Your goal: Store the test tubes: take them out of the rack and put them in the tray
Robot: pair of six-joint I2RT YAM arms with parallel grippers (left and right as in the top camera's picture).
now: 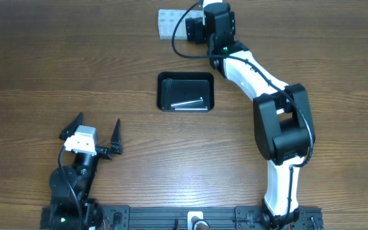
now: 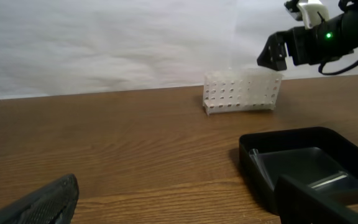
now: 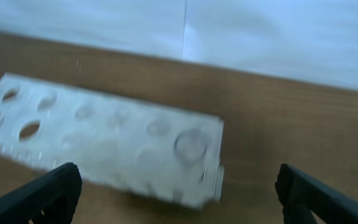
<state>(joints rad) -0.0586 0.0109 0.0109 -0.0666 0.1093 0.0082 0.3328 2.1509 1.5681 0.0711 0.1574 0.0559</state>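
The white rack stands on the desk at the tray's 12 o'clock, by the desk's far edge. The right fingers hang over one end of the rack, spread wide, released and holding nothing. One round rim shows in a hole there, too blurred to call a tube. The black tray lies mid-desk with test tubes inside. The left fingers sit at the tray's 8 o'clock, well apart from it, splayed and empty.
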